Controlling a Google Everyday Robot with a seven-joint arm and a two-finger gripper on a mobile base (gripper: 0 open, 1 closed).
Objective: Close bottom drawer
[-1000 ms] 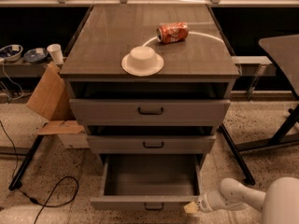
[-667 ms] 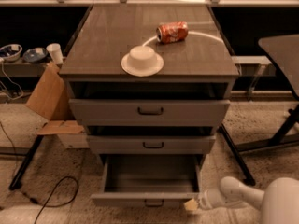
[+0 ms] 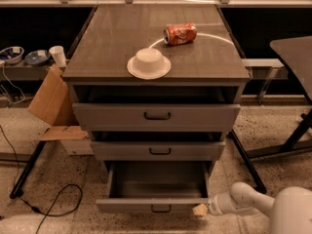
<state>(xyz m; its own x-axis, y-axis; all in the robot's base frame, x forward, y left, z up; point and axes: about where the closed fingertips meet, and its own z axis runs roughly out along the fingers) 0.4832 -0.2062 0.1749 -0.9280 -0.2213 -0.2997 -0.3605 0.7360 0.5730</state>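
Beside open bottom drawer point(image 3: 146, 205), right corner, claw point(image 3: 200, 209), can point(image 3: 180, 33) label unreadable

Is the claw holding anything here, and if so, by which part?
Nothing looks gripped: the claw sits at the right end of the open bottom drawer's front panel, not on its handle.

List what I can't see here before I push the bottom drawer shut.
1. Camera view: whether the gripper, at the right end of the bottom drawer front, touches the panel; this angle does not settle it.
2. Rear of the bottom drawer: hidden under the middle drawer.
3. Inside of the top drawer: dark under the cabinet top.
4. Arm: cut off by the lower right edge.
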